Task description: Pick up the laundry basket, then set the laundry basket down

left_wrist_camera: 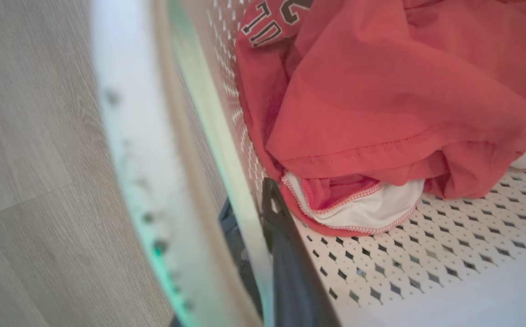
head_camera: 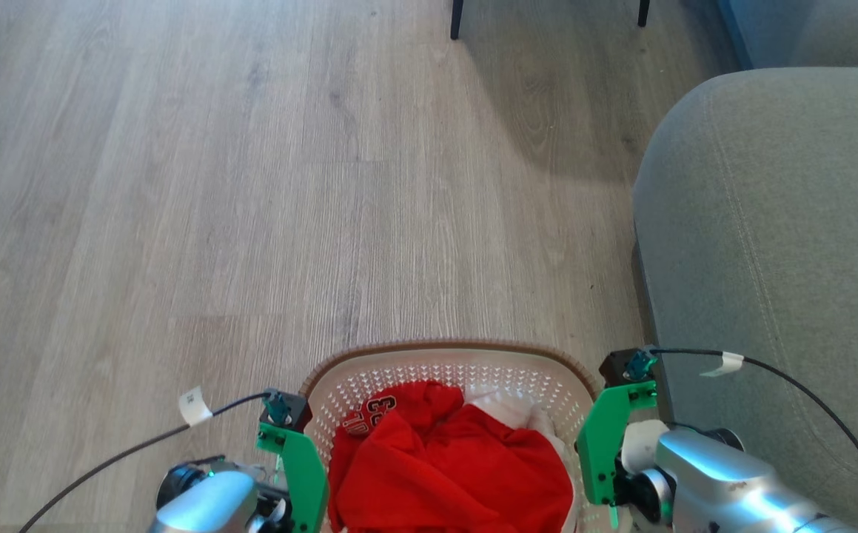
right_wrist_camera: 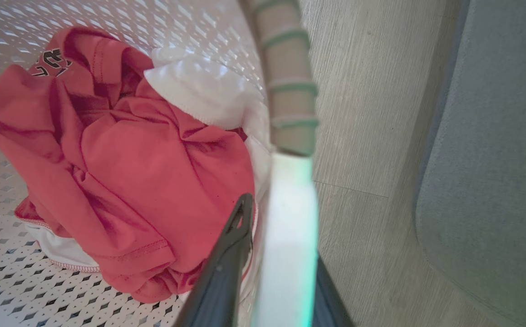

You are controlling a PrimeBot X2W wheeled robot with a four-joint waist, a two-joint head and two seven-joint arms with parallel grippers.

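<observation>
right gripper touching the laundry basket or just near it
Touching. Right wrist view: the right gripper clamps the laundry basket at its white handle, a finger each side, no gap.

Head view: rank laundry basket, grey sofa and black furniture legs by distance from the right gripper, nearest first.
1. laundry basket: the right gripper clamps its right-side handle, so they touch.
2. grey sofa: close by on the gripper's right, apart from it.
3. black furniture legs: far ahead across the floor, at the view's top edge.

Head looks down; wrists close; all share laundry basket (head_camera: 447, 345).
</observation>
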